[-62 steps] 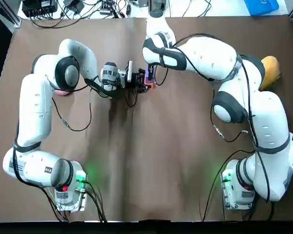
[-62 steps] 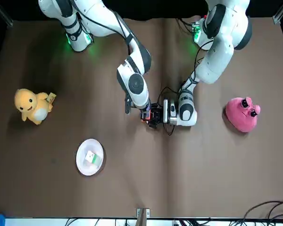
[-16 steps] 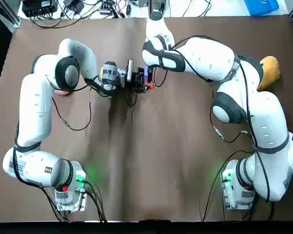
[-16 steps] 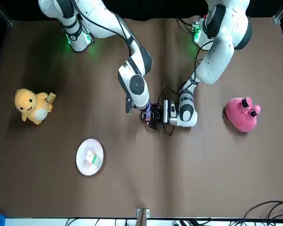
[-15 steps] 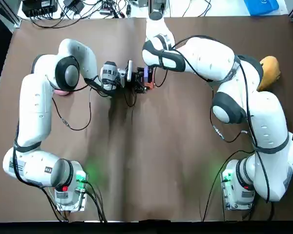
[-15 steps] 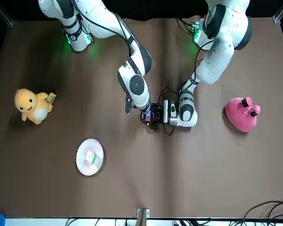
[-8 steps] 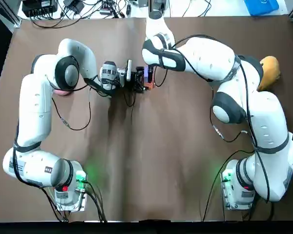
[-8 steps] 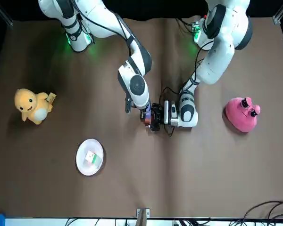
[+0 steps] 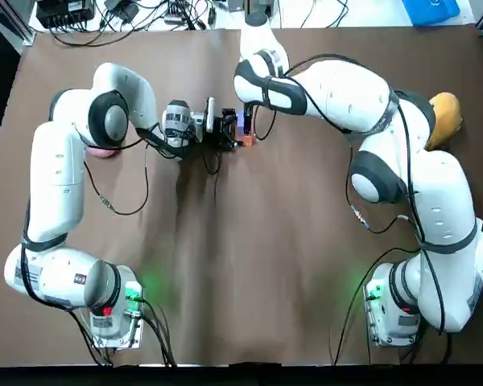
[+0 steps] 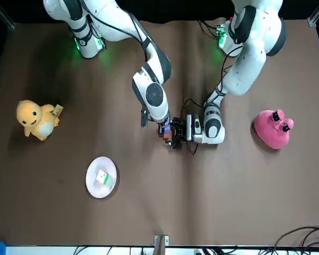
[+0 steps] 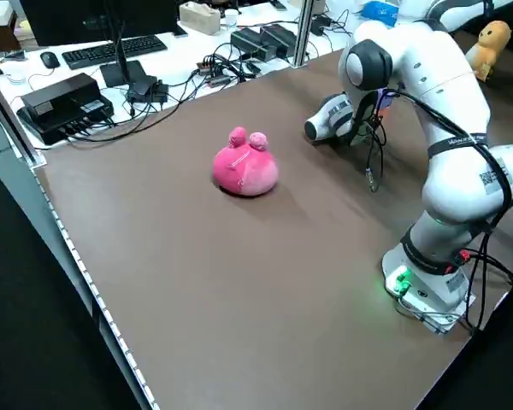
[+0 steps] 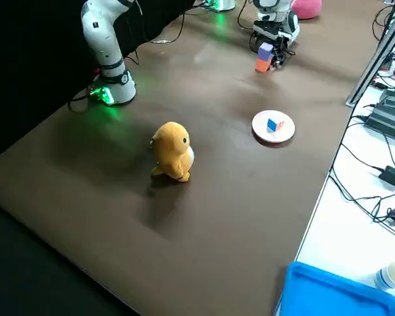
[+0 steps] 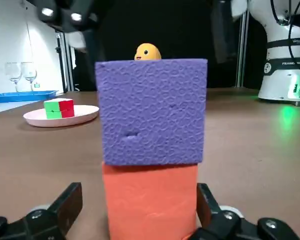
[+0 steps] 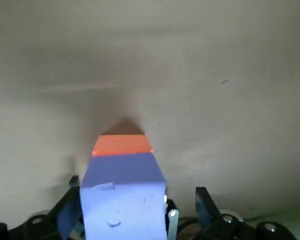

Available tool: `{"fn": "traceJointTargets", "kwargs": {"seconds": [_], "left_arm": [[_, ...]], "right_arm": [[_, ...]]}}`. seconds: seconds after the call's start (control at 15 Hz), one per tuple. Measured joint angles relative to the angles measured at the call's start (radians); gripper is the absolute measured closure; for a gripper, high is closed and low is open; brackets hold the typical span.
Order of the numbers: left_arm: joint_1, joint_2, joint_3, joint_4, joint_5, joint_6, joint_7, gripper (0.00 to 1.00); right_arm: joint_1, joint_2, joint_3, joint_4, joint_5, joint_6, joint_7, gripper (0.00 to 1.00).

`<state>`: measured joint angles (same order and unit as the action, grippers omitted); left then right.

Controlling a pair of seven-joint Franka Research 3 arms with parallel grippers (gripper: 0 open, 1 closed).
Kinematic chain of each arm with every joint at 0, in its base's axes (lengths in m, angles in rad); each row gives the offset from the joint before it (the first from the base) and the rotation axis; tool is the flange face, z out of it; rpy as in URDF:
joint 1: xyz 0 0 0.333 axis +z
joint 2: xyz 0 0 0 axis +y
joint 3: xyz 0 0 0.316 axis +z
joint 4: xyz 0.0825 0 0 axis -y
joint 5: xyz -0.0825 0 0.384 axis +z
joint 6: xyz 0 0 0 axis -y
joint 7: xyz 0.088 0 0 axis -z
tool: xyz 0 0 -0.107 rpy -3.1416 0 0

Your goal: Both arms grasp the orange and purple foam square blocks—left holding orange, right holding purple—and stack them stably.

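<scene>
The purple foam block (image 13: 152,112) is sitting squarely on the orange foam block (image 13: 150,200), the pair standing on the brown counter (image 9: 249,241) at its far middle, away from the arm bases. The left claw (image 13: 138,192) is lying low along the counter with its fingers (image 13: 72,200) spread either side of the orange block and a gap showing on only one side, so it is gripping nothing. The right claw (image 14: 136,187) is hanging over the stack from above, its fingers open around the purple block; one is sitting close against the foam and the other is standing clear.

The stacking itself appears done, and the step in hand looks like the let-go and retreat. The next move is likely calling for the right claw to rise straight up and the left claw to draw straight back along the counter. Neither finger should brush the light foam, as a nudge could slide the purple block off or tip the pair. The pink plush toy (image 10: 274,129) and the yellow plush toy (image 10: 36,119) are sitting well apart from the stack.
</scene>
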<state>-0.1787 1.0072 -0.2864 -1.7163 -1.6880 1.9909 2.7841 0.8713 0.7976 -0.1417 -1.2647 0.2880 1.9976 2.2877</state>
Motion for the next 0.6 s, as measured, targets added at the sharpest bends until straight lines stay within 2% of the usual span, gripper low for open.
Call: {"fn": "traceJointTargets", "kwargs": {"seconds": [0.33, 0.6], "left_arm": [[0.030, -0.015, 0.000, -0.030, 0.001, -0.002, 0.000, 0.00], [0.074, -0.026, -0.003, -0.051, 0.069, -0.013, 0.000, 0.00]], "right_arm": [[0.000, -0.001, 0.000, 0.020, 0.000, -0.025, 0.000, 0.00], [-0.001, -0.001, -0.003, 0.033, 0.000, -0.028, 0.000, 0.00]]}}
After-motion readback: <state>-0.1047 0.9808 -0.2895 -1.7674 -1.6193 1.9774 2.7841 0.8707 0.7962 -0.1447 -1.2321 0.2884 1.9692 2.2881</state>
